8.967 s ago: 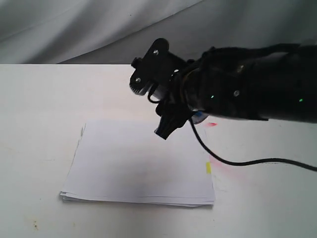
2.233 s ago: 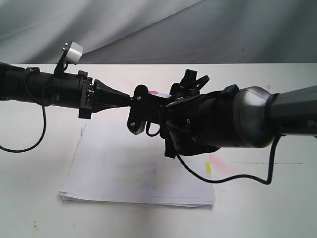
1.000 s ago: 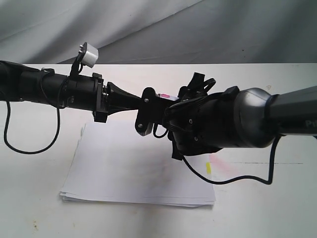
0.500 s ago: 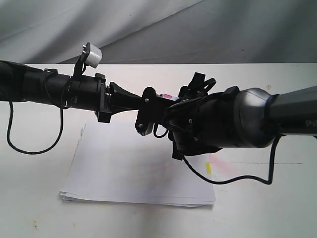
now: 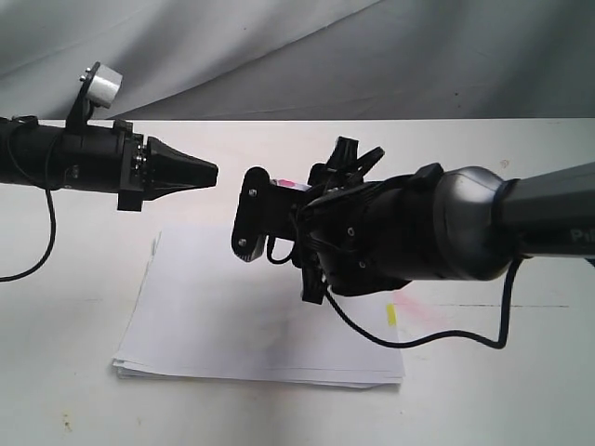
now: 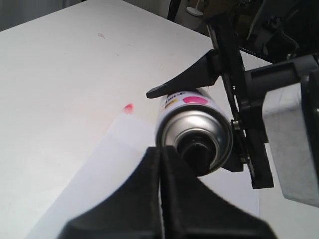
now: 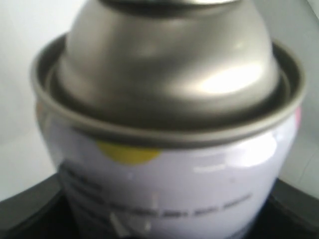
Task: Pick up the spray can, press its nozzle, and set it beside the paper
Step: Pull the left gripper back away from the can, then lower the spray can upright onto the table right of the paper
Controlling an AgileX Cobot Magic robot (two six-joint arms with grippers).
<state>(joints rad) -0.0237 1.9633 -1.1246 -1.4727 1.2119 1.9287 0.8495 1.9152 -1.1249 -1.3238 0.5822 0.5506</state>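
My right gripper (image 5: 270,212) is shut on the spray can (image 6: 192,117), holding it sideways in the air above the paper (image 5: 232,311). In the exterior view the can is almost wholly hidden behind the gripper. The right wrist view is filled by the can's silver shoulder (image 7: 169,64) and printed label. The black nozzle (image 6: 197,148) faces my left gripper (image 6: 160,150), which is shut with nothing in it. In the exterior view the left gripper (image 5: 212,171) hangs a short way to the left of the can, apart from it.
The white table (image 5: 74,279) carries faint pink stains (image 5: 414,302) right of the paper and a yellow tab (image 5: 391,314) at the paper's right edge. A black cable (image 5: 418,336) hangs under the right arm. Grey cloth (image 5: 279,56) hangs behind.
My left gripper has drawn back to the left, away from the can's nozzle end where its tip was. The right gripper with the can has shifted slightly left.
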